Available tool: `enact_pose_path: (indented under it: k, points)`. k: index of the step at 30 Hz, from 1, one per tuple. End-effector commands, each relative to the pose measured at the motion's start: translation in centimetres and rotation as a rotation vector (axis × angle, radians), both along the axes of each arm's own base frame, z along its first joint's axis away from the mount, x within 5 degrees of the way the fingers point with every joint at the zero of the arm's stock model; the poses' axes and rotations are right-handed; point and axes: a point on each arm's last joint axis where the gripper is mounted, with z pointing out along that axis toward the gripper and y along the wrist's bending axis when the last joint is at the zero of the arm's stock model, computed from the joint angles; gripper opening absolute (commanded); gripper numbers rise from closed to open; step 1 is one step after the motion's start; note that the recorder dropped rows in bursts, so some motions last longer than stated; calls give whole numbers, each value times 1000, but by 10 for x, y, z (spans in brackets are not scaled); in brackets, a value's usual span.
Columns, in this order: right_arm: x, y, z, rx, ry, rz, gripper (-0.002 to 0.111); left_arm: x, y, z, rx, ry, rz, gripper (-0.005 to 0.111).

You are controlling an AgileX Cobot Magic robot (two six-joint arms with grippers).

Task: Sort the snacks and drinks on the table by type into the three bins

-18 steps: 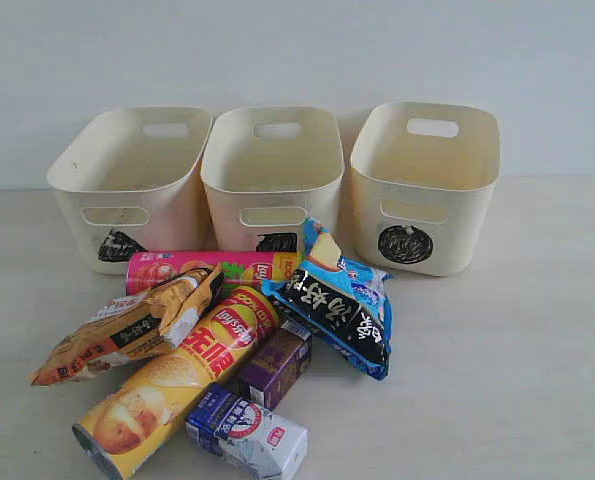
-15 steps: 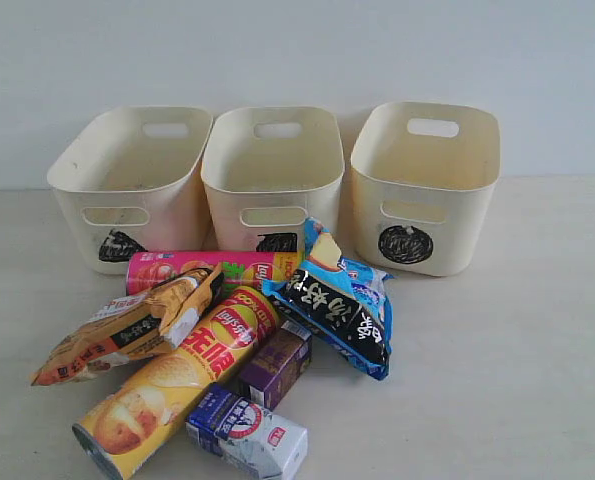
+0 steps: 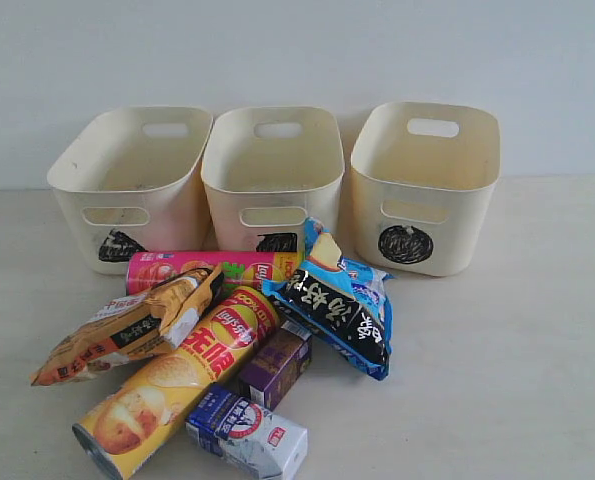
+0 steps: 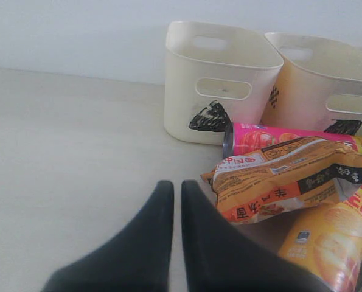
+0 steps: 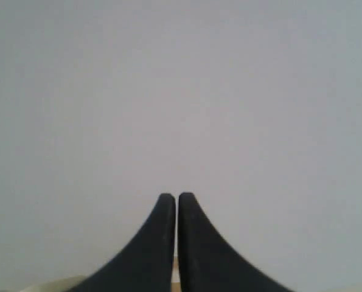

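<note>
— How are the tubes laid?
— In the exterior view, the pink tube (image 3: pixel 192 270) is laid crosswise just before the bins (image 3: pixel 272 195). The yellow tube (image 3: pixel 182 380) is slanted from near left to far right, between the orange-tan bag (image 3: pixel 127 328) and the purple carton (image 3: pixel 275 365).
— And the pincers?
— The left gripper (image 4: pixel 176 188) and right gripper (image 5: pixel 177 198) are seen pressed together, with nothing pinched.

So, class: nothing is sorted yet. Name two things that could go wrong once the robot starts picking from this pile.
The orange-tan bag lies over the yellow tube and hides part of the pink tube; lifting a tube could drag the bag, and the tubes may roll.
The purple carton sits against the yellow tube, close behind the blue-and-white carton, leaving little room to grip it.
</note>
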Motion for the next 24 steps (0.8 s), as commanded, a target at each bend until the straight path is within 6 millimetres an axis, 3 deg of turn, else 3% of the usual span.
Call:
enact_pose_path:
  k: [1,5,8,12,16,20,24]
  points:
    - [20,1,29,-96,8,-36,0,0,0,0,-3,-5,4,4]
    - [63,2,52,-87,100,-28,0,0,0,0,-3,-5,4,4]
    - [91,2,47,-110,122,-33,0,0,0,0,-3,-5,4,4]
    - [138,6,8,-181,311,-9,0,0,0,0,-3,-5,4,4]
    - [166,16,-31,-217,424,83,0,0,0,0,-3,-5,4,4]
    - [170,43,-74,-225,383,208,0,0,0,0,-3,-5,4,4]
    - [174,71,-105,-268,458,328,0,0,0,0,-3,-5,4,4]
